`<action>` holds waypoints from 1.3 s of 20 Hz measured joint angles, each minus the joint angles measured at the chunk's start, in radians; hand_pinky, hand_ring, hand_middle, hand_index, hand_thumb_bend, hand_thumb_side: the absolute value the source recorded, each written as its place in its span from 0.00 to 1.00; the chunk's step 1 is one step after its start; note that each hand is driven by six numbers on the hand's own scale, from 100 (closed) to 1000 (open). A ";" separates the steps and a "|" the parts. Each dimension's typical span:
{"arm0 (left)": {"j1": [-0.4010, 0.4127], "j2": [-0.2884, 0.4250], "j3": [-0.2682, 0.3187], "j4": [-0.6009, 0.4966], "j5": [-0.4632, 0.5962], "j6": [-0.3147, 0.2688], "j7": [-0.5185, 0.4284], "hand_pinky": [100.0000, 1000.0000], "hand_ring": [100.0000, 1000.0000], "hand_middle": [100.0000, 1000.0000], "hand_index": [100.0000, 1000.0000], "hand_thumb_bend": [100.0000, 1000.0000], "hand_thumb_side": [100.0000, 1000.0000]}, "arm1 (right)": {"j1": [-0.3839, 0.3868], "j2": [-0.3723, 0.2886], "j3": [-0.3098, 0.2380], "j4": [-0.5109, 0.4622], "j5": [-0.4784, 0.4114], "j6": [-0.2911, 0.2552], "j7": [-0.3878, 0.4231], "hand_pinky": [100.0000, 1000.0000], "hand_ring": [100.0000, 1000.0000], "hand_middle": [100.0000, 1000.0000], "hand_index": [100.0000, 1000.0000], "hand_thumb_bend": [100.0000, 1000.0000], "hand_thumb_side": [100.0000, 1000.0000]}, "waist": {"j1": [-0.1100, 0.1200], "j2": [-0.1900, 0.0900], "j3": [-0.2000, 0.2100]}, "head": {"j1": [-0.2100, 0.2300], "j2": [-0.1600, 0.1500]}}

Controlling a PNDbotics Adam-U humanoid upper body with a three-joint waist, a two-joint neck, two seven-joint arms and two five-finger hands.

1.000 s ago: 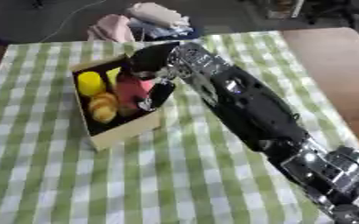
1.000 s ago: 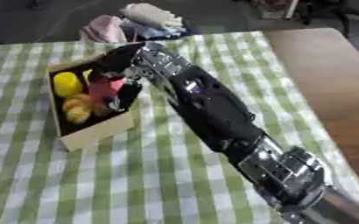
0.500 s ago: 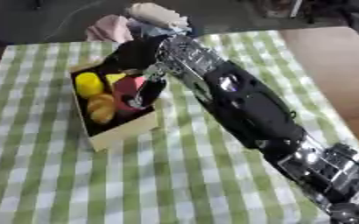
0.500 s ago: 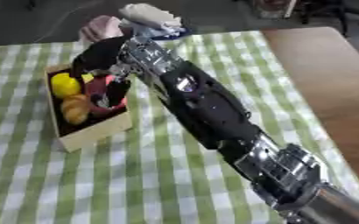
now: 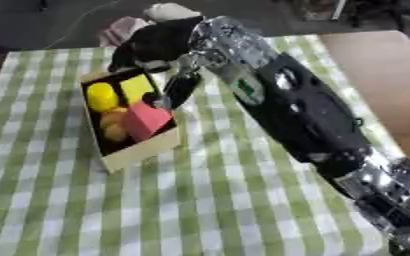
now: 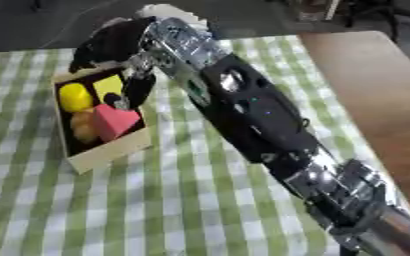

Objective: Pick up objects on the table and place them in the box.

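Observation:
An open cardboard box (image 5: 144,152) stands on the green checked cloth at the upper left. Inside it lie a pink block (image 5: 145,120), a yellow cylinder (image 5: 102,96), a yellow block (image 5: 137,87) and some orange pieces (image 5: 114,126). My right arm reaches in from the lower right. Its black right hand (image 5: 156,42) hovers over the box's far rim, open, with one finger (image 5: 179,88) hanging down beside the pink block. Nothing is held in it. My left hand does not show.
The checked cloth (image 5: 200,200) covers most of the table, with bare wood (image 5: 375,65) along the right side. A pink and white bundle (image 5: 126,29) lies beyond the table's far edge, behind the box.
The right hand has risen from inside the box toward its far rim. The pink block, earlier under the fingers, now lies uncovered in the box.

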 measured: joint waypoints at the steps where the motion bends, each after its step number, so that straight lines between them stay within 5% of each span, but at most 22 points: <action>1: 0.000 0.000 0.000 0.000 0.000 0.000 0.000 0.72 0.51 0.67 0.83 0.26 0.71 | 0.013 -0.022 -0.011 -0.034 -0.024 0.010 -0.003 0.99 0.93 0.91 0.99 0.00 0.21 | 0.000 0.000 -0.003 | 0.005 0.000; 10: 0.001 -0.001 -0.001 0.002 -0.004 -0.003 -0.031 0.72 0.50 0.67 0.83 0.25 0.72 | 0.243 -0.176 -0.204 -0.327 -0.249 0.148 -0.183 0.85 0.81 0.85 0.98 0.00 0.05 | 0.000 0.000 -0.035 | 0.044 0.000; 17: 0.001 -0.001 -0.009 0.006 -0.005 -0.009 -0.057 0.72 0.51 0.68 0.83 0.25 0.73 | 0.480 -0.193 -0.348 -0.423 -0.429 0.240 -0.435 0.71 0.71 0.77 0.96 0.00 0.34 | 0.000 0.001 -0.054 | 0.073 0.000; 26: 0.000 -0.002 -0.027 0.007 0.007 -0.014 -0.063 0.73 0.52 0.69 0.85 0.24 0.74 | 0.700 -0.138 -0.422 -0.439 -0.676 0.267 -0.673 0.61 0.63 0.72 0.95 0.00 0.44 | 0.000 0.001 -0.073 | 0.128 0.006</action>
